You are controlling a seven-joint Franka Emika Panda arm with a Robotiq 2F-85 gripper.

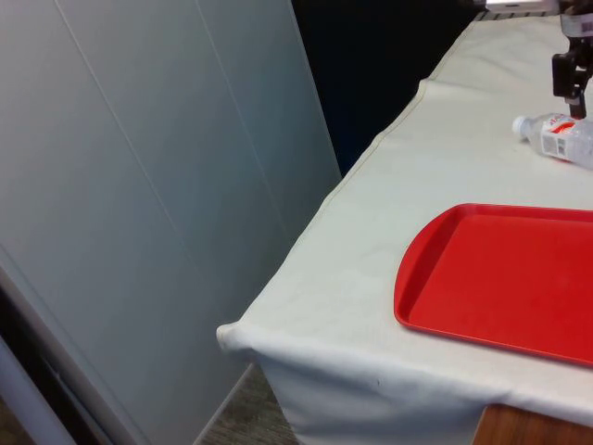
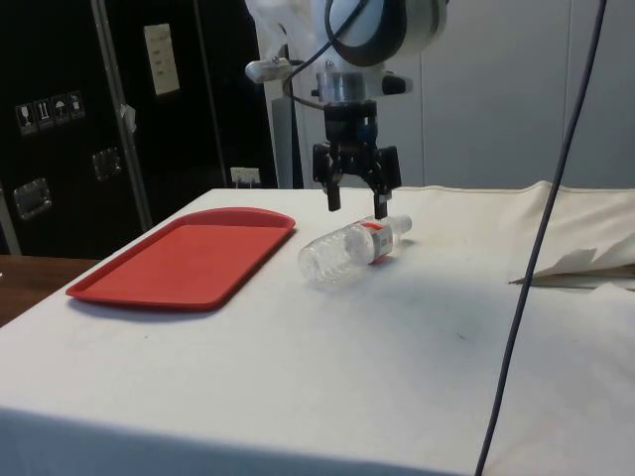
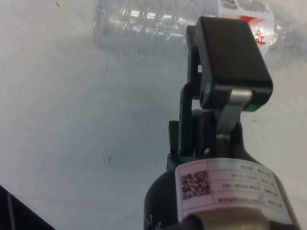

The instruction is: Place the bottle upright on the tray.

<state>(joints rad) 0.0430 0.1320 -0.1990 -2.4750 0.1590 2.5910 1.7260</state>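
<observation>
Front view: nearest you, the flat red plastic tray (image 1: pixel 505 283) is lying bare on the white tablecloth (image 1: pixel 371 269); beyond it, the clear plastic bottle with a red-and-white label (image 1: pixel 559 135) is lying on its side, well apart from the tray, with the black two-finger gripper (image 1: pixel 572 88) hanging just above it.

Side view: you are looking at the gripper (image 2: pixel 358 204) hovering over the bottle's (image 2: pixel 351 251) labelled neck end, its fingers spread and gripping nothing, one fingertip nearly touching the label. The tray (image 2: pixel 189 260) is sitting beside the bottle, near its base end.

Wrist view: one finger (image 3: pixel 225 67) is standing close against the label, with the ribbed body of the bottle (image 3: pixel 144 21) stretching away across the cloth.

Risk, as a judgement: you are hovering over a round, light, probably empty bottle, so an off-centre finger is likely to be nudging it into a roll. A grip near the cap is also leaving the body free to swing, so it may be tipping over on the tray.
</observation>
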